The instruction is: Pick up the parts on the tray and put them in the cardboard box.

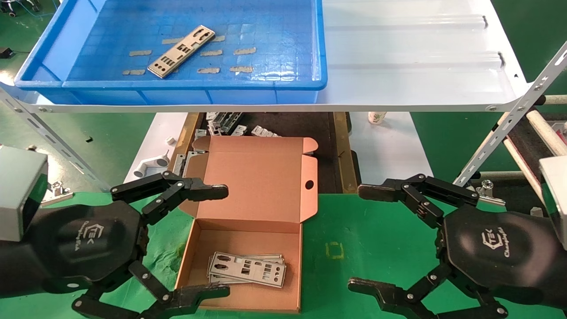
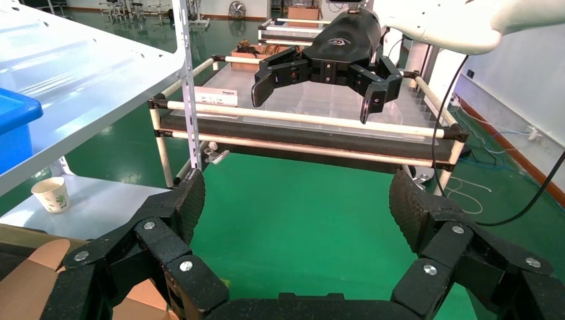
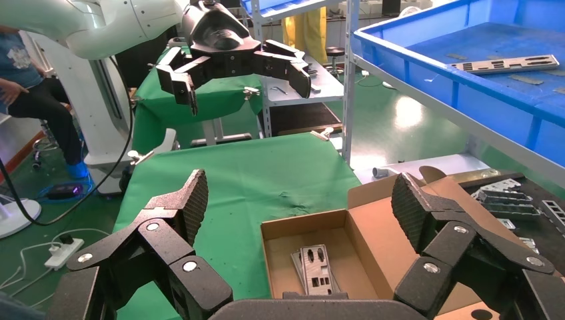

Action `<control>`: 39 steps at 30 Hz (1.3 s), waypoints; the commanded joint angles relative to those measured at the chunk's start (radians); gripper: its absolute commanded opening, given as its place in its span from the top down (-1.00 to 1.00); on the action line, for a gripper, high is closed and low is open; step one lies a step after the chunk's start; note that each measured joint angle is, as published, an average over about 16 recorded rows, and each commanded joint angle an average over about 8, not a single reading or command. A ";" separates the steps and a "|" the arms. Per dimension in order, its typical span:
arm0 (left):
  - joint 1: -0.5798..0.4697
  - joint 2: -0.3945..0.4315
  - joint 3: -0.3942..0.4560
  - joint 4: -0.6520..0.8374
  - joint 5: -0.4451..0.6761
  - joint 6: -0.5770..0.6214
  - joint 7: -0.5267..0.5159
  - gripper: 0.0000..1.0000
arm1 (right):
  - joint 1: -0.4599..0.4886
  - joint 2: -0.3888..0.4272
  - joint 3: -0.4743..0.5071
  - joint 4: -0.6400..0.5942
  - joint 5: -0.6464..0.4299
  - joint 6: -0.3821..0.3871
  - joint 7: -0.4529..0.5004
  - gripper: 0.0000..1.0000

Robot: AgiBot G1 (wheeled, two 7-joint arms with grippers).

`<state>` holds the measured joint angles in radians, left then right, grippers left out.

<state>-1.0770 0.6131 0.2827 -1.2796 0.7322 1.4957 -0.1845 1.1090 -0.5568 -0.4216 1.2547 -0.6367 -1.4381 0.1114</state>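
Inventory, taking the cardboard box (image 1: 248, 248) as your landmark and working outward from you. Nearest: your left claw (image 1: 177, 241), fingers spread wide and holding nothing, sits at the box's left wall; your right claw (image 1: 376, 239), likewise released and empty, hangs over the green table (image 1: 354, 235), well apart from the box on its right. In the box: a small stack of parts (image 1: 246, 268) lies flat on the floor, lid hinged open behind; you cannot count the stack exactly, though at least two plates overlap. Beyond the box, on the white shelf (image 1: 412, 62) above: the blue tray (image 1: 186, 84) with one part (image 1: 181, 51) left on its gridded floor among grey tape scraps. Judged status: mostly done, one visible plate to fetch. View notes: the right wrist view gives you the box interior (image 3: 313, 257) and the tray plate (image 3: 506, 64) side-on; the left wrist view shows neither, only a box corner (image 2: 26, 280), a paper cup (image 2: 50, 194) and the opposite claw (image 2: 313, 90).
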 commanded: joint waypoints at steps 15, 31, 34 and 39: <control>0.000 0.000 0.000 0.000 0.000 0.000 0.000 -1.00 | 0.000 0.000 0.000 0.000 0.000 0.000 0.000 -0.46; -0.157 0.088 0.017 0.119 0.114 -0.213 -0.058 -1.00 | 0.000 0.000 0.000 0.000 0.000 0.000 0.000 1.00; -0.235 0.133 0.034 0.197 0.163 -0.264 -0.061 -1.00 | 0.000 0.000 0.000 0.000 0.000 0.000 0.000 1.00; -0.378 0.202 0.074 0.364 0.266 -0.317 -0.027 -1.00 | 0.000 0.000 0.000 0.000 0.000 0.000 0.000 1.00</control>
<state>-1.4582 0.8100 0.3616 -0.9097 1.0015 1.1956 -0.2045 1.1091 -0.5568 -0.4217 1.2546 -0.6367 -1.4381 0.1113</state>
